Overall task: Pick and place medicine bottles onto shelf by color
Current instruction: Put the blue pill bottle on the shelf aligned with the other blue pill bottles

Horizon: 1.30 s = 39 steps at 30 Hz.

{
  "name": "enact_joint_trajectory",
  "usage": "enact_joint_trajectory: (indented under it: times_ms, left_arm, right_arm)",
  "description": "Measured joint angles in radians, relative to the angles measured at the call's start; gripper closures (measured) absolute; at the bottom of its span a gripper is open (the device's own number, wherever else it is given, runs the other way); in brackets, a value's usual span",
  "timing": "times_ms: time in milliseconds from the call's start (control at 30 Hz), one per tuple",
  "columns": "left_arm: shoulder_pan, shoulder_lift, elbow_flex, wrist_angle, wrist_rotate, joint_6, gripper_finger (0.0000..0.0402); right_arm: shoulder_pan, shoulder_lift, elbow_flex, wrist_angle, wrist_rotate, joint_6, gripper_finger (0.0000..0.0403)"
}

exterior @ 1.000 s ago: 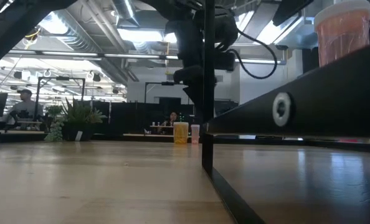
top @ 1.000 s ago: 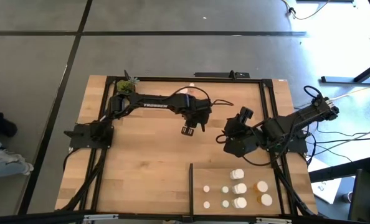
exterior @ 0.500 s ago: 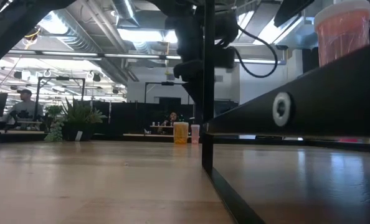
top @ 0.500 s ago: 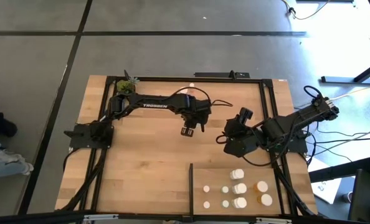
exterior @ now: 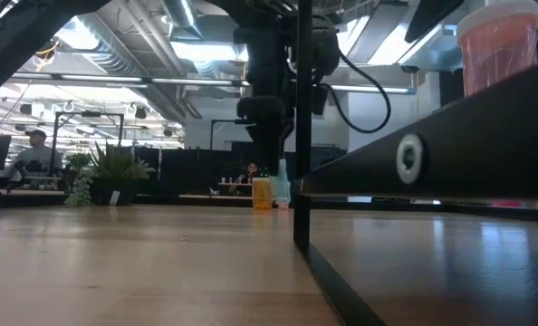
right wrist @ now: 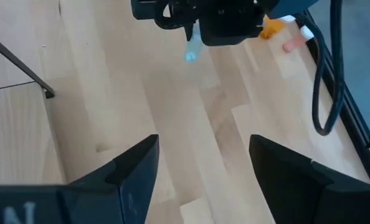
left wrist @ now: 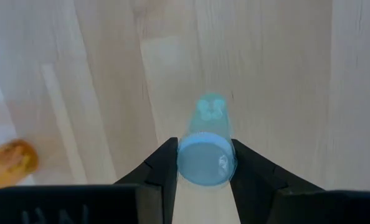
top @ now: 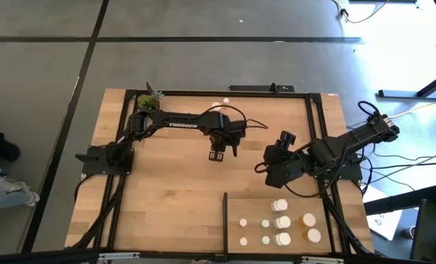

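My left gripper [top: 216, 153] is over the middle of the table, shut on a small pale blue-green bottle [left wrist: 205, 149]. The bottle also shows in the low view [exterior: 281, 181] and in the right wrist view [right wrist: 192, 50]. My right gripper [top: 266, 167] is open and empty, to the right of the left one and just beyond the shelf [top: 306, 202]. The shelf is a light-wood panel with a black strip [top: 224, 218] along its left side. Several white bottles [top: 282, 221] and two orange ones [top: 307, 218] stand on it. My left gripper pinches the bottle's round body near its upper end [left wrist: 203, 167] between its two fingers [left wrist: 165, 168]. The fingers come from above, pointing down. The bottle hangs upright below them, over the bare tabletop.
An orange bottle [right wrist: 272, 26] and a pinkish one [right wrist: 292, 45] stand on the table near its far edge, beyond my left gripper. The orange one also shows in the left wrist view [left wrist: 9, 160]. A small potted plant [top: 149, 100] stands at the far left corner.
My left gripper has gone a little toward the table's left edge with the blue-green bottle. In the low view the bottle has come out from behind the shelf's black post.
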Motion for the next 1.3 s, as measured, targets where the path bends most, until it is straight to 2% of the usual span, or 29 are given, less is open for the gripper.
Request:
enact_joint_trajectory:
  times_ms: [467, 1300]
  left_arm:
    - [-0.002, -0.008, -0.1, 0.006, -0.003, -0.056, 0.0292]
    - [-0.002, -0.001, -0.08, 0.008, -0.001, -0.083, 0.0292]
  right_arm:
    - [0.0, 0.0, 0.0, 0.0, 0.0, -0.033, 0.0152]
    - [0.0, 0.0, 0.0, 0.001, -0.002, -0.026, 0.0152]
